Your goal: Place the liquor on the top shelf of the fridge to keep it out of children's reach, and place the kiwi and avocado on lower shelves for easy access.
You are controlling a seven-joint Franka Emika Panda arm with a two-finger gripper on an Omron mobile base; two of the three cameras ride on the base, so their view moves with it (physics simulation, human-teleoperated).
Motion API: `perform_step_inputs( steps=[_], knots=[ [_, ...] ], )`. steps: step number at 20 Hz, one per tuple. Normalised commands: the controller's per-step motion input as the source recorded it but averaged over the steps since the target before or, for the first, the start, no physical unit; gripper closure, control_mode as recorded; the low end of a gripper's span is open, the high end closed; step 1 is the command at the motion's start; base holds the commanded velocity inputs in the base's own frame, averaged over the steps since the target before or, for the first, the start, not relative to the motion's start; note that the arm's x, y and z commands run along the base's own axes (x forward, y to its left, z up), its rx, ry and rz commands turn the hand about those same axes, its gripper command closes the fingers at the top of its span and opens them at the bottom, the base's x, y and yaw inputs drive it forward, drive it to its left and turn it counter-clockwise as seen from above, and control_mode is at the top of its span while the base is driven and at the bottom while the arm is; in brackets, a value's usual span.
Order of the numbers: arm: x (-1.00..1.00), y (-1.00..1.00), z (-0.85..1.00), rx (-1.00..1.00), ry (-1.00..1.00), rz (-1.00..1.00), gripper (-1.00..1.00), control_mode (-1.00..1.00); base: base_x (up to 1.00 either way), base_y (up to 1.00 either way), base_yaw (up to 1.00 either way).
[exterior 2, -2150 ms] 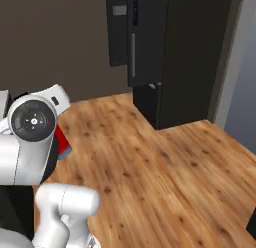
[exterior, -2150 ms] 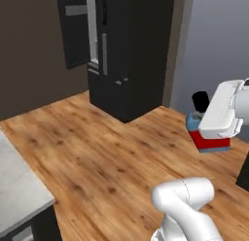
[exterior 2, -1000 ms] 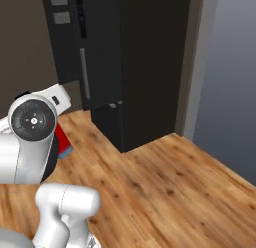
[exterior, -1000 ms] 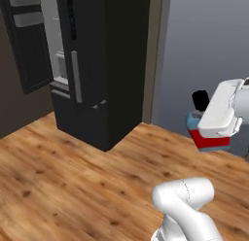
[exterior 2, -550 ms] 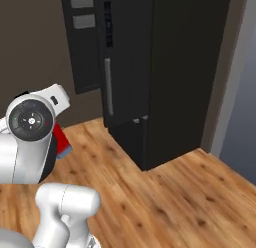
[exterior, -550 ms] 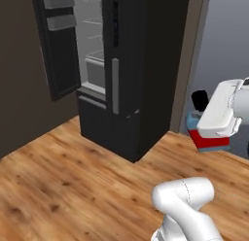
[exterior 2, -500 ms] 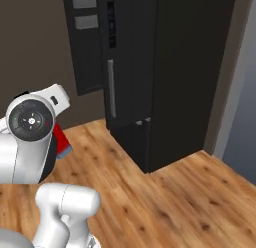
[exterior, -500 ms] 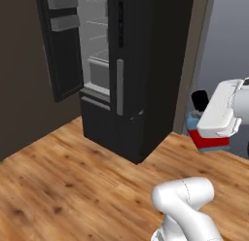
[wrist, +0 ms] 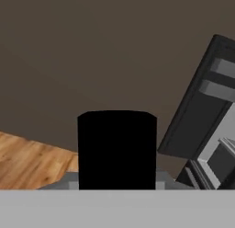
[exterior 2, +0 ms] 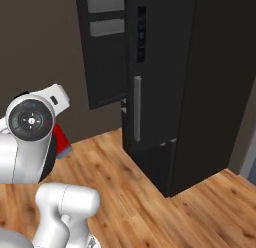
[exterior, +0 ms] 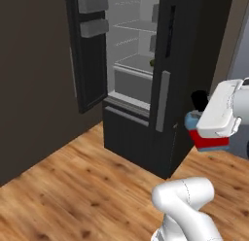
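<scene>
The liquor (exterior: 208,141) hangs in the air right of the fridge (exterior: 163,138), red body low, blue shoulder and black cap toward the fridge. My gripper (exterior: 211,130) is shut on it, its fingers hidden behind the white hand. From the right base view I see the bottle's red side (exterior 2: 61,136) behind the hand. The hand view looks over the black cap (wrist: 117,149). The fridge's left door (exterior: 90,50) stands open. Inside are the thin top shelf (exterior: 135,25) and a deeper lipped lower shelf (exterior: 130,68). A small dark olive ball, perhaps the kiwi (exterior: 152,62), rests on it.
Wooden floor (exterior: 73,186) lies before the fridge. A dark brown wall (exterior: 34,79) stands left of the open door, which carries two grey bins (exterior 2: 106,15). The fridge's right door (exterior 2: 165,67) is open too, with a grey handle (exterior 2: 136,108).
The whole picture has shifted as the base moved: the fridge is nearer and its open interior now faces the left base camera. The liquor stays held in the gripper.
</scene>
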Motion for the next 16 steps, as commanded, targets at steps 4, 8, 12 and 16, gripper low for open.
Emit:
perform_step_inputs(
  steps=[4, 8, 12, 16],
  knots=[
    [0.00, 0.00, 0.00, 0.00, 0.00, 0.00, 1.00, 1.00, 0.57, 0.48, -0.23],
    [0.00, 0.00, 0.00, 0.00, 0.00, 0.00, 1.00, 1.00, 0.52, 0.46, -0.38],
    [0.00, 0.00, 0.00, 0.00, 0.00, 0.00, 1.00, 1.00, 0.48, 0.49, -0.50],
    [0.00, 0.00, 0.00, 0.00, 0.00, 0.00, 1.00, 1.00, 0.45, 0.56, -0.54]
  ],
)
